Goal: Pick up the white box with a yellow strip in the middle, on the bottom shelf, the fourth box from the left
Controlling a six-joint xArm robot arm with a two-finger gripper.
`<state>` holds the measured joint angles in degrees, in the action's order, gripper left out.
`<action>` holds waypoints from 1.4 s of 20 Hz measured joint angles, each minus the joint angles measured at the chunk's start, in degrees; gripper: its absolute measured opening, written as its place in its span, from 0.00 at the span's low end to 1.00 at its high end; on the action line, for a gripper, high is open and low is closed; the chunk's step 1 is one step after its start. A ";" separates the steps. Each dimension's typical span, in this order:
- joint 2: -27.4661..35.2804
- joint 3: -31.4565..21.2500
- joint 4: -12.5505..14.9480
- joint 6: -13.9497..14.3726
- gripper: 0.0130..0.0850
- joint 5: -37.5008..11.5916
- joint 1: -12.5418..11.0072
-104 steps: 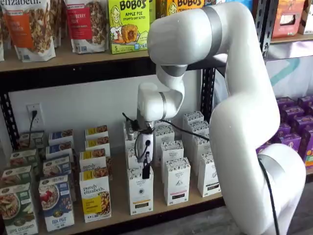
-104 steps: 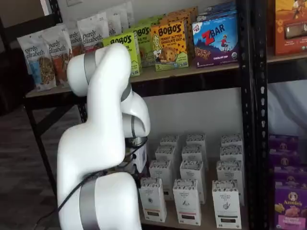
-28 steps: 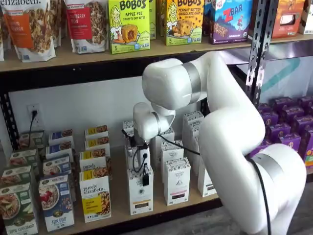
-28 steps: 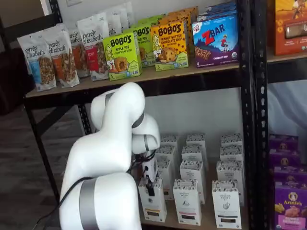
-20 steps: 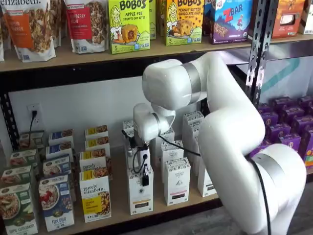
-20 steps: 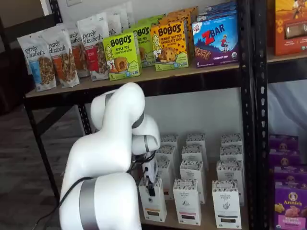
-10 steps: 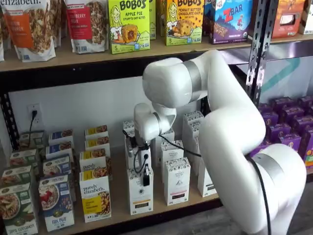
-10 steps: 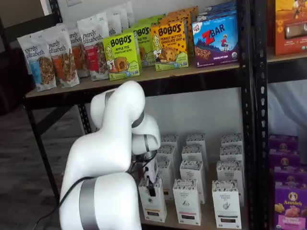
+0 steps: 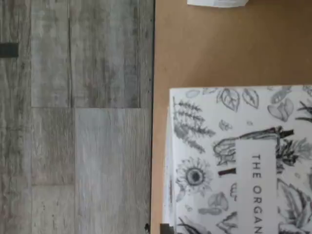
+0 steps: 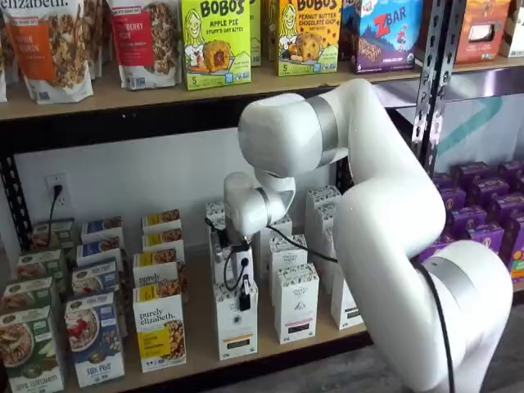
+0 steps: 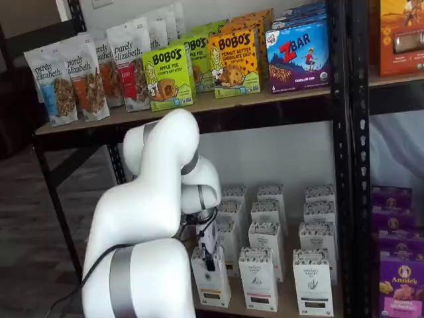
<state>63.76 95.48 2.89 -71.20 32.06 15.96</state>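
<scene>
White box [image 10: 235, 323]: tall slim white carton at the front of its row on the bottom shelf [image 10: 196, 356]; small round emblem on the front, dark label strip with a yellowish part above it; the print there is too small to read.
White box, top: in the wrist view [image 9: 243, 161], grey botanical drawings of leaves and a sunflower, with the letters "THE ORGAN" running off the frame; it stands close to the shelf's front edge.
Hand [image 10: 243, 301]: black fingers clenched on the top of the white box in both shelf views [image 11: 209, 260].
Neighbouring cartons [image 10: 295, 301]: same white design, in rows beside and behind.
Granola boxes [image 10: 159, 326]: "purely elizabeth", yellow panel, just beside the white box.
Upper shelf [image 10: 123, 98]: "purely elizabeth" pouches [image 10: 51, 45]; green "BOBO'S Apple Pie" box [image 10: 215, 41]; orange "BOBO'S Peanut Butter Chocolate Chip" box [image 10: 309, 34]; blue "ZBAR" box [image 10: 386, 33].
Purple boxes [image 11: 399, 281]: "Annie's", beyond the black upright.
</scene>
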 joint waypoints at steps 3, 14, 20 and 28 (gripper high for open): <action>-1.29 -2.01 0.72 0.90 0.50 -0.75 0.27; -8.34 -11.45 2.86 4.11 0.50 -3.96 1.61; -13.97 -17.68 3.56 6.34 0.50 -3.87 3.20; -19.25 -24.37 5.44 9.63 0.50 -4.90 4.75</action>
<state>44.50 71.11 8.32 -61.58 27.16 20.71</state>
